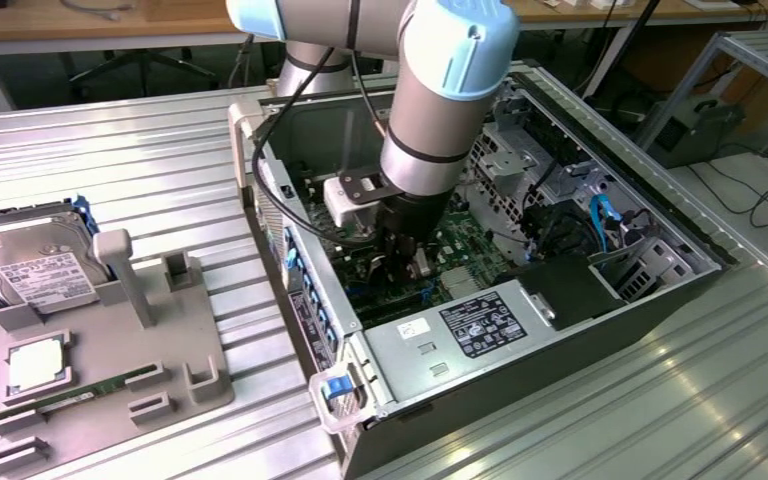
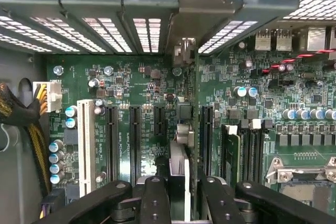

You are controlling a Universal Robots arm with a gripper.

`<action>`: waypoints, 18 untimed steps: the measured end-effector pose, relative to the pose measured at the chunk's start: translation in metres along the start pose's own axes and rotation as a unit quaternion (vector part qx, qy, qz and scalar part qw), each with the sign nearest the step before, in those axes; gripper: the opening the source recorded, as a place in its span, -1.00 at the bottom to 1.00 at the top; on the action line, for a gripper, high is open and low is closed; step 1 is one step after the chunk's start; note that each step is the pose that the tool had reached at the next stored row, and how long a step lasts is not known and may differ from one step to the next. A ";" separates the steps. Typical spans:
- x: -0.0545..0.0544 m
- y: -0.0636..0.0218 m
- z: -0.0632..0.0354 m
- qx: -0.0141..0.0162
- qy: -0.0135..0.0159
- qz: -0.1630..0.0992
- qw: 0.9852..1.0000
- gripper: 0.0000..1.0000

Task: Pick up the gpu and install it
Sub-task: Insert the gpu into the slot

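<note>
My end effector (image 2: 178,192) is down inside the open black and silver computer tower case (image 1: 704,262), its black fingers (image 2: 155,200) closed on the gpu (image 2: 181,145), a thin green circuit card that the wrist view catches edge-on, running straight away from my fingers toward the case's rear wall. The card stands upright over the green motherboard (image 2: 142,93), just beside the long black expansion slots (image 2: 135,140), with its far end near the perforated silver slot covers (image 2: 121,35). I judge the pick-up finished and the install step in hand: the card is lined up above the board, but I cannot tell whether its lower edge has entered a slot or hangs just over it. As I read it, seating the card calls for its edge kept parallel to the slot, its bracket end meeting the rear opening, and a straight, even push downward with no tilt. On the ribbed metal table (image 1: 131,160), the grey parts holder (image 1: 104,385) carries a silver hard drive with a white label (image 1: 31,270).
</note>
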State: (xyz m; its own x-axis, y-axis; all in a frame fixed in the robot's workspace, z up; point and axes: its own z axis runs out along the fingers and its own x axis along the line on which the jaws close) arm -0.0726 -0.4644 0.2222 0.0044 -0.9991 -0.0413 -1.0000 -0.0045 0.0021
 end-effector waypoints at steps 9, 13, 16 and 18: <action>0.000 0.0000 -0.0006 0.000 0.000 0.000 1.000 -0.29; -0.001 0.0000 -0.0098 0.001 0.001 0.000 1.000 -0.29; -0.002 0.0001 -0.0270 0.002 0.002 0.000 1.000 -0.29; -0.003 0.0001 -0.0371 0.003 0.003 0.000 1.000 -0.29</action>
State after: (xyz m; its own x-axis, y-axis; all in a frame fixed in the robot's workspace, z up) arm -0.0726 -0.4630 0.2594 0.0046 -0.9994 -0.0350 -1.0000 -0.0045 -0.0044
